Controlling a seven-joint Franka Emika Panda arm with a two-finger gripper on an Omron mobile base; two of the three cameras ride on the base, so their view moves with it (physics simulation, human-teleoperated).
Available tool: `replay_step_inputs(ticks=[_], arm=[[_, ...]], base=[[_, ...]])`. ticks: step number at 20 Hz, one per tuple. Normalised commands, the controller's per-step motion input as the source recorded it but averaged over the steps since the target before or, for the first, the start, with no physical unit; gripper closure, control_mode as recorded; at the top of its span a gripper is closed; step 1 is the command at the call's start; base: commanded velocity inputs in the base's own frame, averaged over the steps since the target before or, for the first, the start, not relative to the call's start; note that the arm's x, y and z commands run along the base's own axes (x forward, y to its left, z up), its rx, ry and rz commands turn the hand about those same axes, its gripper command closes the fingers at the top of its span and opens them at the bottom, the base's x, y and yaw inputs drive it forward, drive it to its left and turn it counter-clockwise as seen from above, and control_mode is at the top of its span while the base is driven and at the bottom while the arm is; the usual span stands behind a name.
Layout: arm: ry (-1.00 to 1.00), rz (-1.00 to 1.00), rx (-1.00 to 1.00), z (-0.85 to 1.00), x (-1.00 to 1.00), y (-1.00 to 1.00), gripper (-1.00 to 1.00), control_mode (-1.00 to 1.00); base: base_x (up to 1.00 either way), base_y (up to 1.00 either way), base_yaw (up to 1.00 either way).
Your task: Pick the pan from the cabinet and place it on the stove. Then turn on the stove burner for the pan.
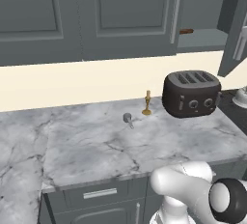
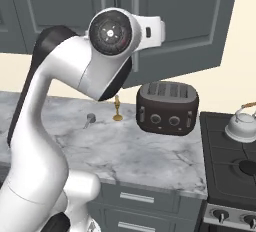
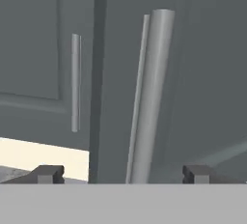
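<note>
Gripper [image 3: 123, 174] spread wide around cabinet [image 1: 120, 15] door handle [image 3: 149, 97], not touching. Back off straight, avoid snagging handle before reaching for pan.

The white arm [image 2: 60, 126] rises at the left before the dark grey cabinet [image 2: 175, 21]. On the marble counter [image 2: 130, 156] stands a dark toaster [image 2: 167, 108], a brass candlestick [image 2: 117, 108] beside it. A kettle [image 2: 241, 123] sits on the black stove [image 2: 220, 161].

Toaster [image 1: 191, 94] on counter [image 1: 96, 146], stove [image 2: 230, 171] right, cabinet [image 1: 87, 15] above.
</note>
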Motion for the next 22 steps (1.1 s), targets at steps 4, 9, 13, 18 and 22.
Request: replay_step_inputs(ticks=[4, 9, 13, 18, 22], arm=[[-0.07, -0.11, -0.15, 0.09, -0.49, 0.67, -1.00, -1.00], [-0.09, -0.19, -0.26, 0.04, -0.32, 0.88, -1.00, -1.00], [0.00, -0.20, -0.31, -0.04, 0.05, 0.78, -1.00, -1.00], [0.04, -0.15, -0.30, -0.14, 0.46, 0.31, -1.00, -1.00], [0.05, -0.13, -0.27, -0.20, 0.63, 0.13, -1.00, -1.00]], base=[[0.00, 0.00, 0.00], [0.00, 0.00, 0.00], [0.00, 0.00, 0.00], [0.00, 0.00, 0.00], [0.00, 0.00, 0.00]])
